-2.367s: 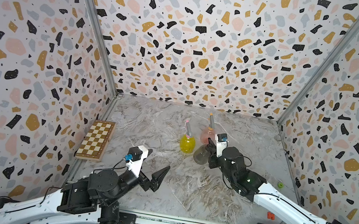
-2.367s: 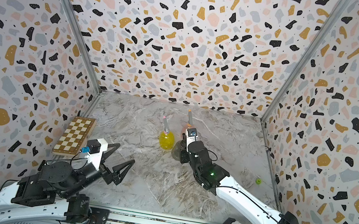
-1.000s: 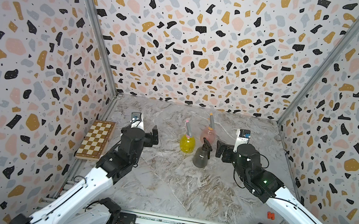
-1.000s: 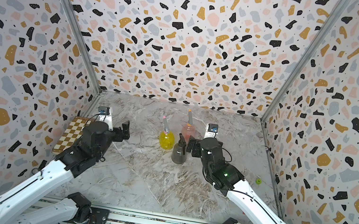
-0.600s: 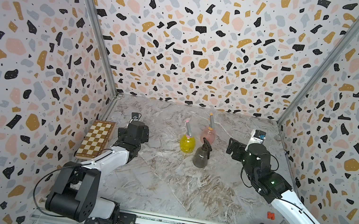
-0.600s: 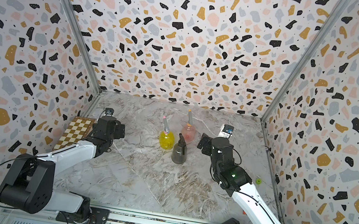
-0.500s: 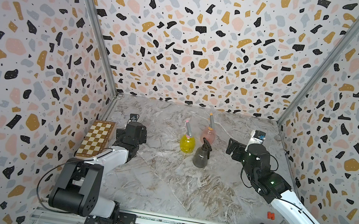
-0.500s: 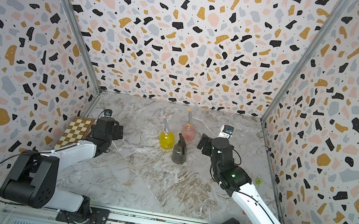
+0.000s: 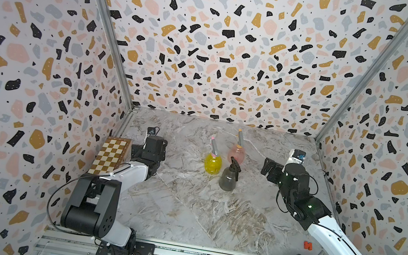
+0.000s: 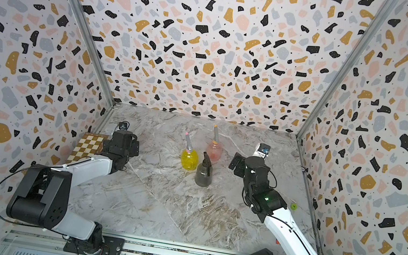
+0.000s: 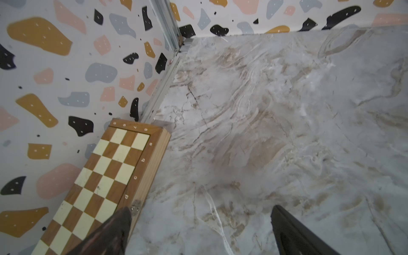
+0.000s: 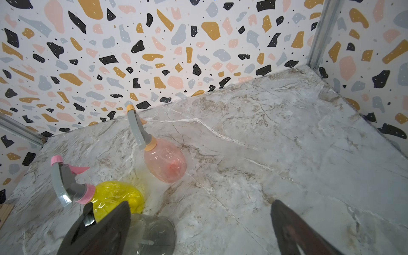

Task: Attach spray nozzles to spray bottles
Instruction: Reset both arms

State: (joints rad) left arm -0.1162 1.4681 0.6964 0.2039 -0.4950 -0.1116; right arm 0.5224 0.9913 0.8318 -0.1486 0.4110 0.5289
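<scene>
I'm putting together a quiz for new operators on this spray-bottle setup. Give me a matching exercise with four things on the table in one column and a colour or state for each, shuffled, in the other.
Column one
1. pale pink bottle
2. yellow bottle
3. smoky grey bottle
4. chessboard

Column two
A. topped by the all-black nozzle
B. brown and cream squares
C. topped by the grey nozzle with pink tip
D. topped by the grey nozzle with orange tip

Pairs: 1-D, 2-C, 3-A, 4-B
</scene>
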